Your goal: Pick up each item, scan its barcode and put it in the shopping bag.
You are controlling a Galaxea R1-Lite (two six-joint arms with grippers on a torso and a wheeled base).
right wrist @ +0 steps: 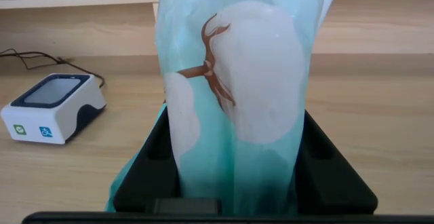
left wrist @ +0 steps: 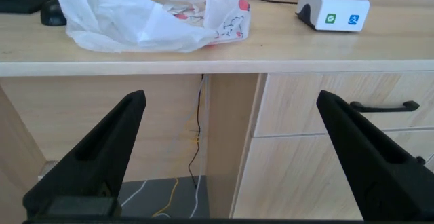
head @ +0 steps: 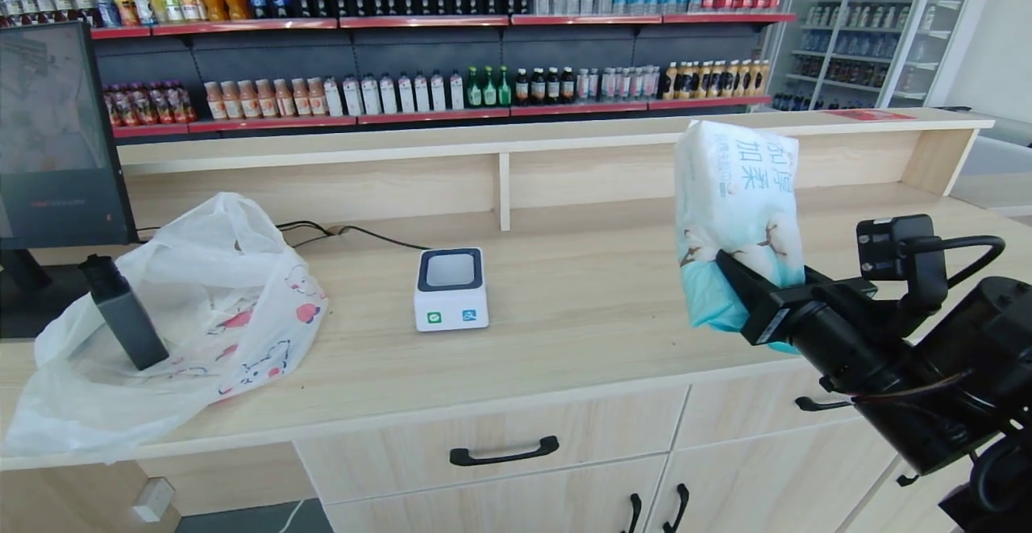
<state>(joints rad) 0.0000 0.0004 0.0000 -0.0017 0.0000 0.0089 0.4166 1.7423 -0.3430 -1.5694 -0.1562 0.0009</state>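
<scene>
My right gripper is shut on a soft tissue pack, white above and teal below with a cotton-flower print, held upright above the counter's right part. The same tissue pack sits squeezed between the two black fingers in the right wrist view. A white barcode scanner with a dark window stands mid-counter, left of the pack. The white printed shopping bag lies at the counter's left with a dark grey bottle standing in it. My left gripper is open, in front of the counter, at about the height of its top.
A monitor stands at the far left behind the bag. The scanner's cable runs along the counter's back. A raised wooden ledge borders the counter's far side, with drink shelves behind. Drawers with black handles are under the counter.
</scene>
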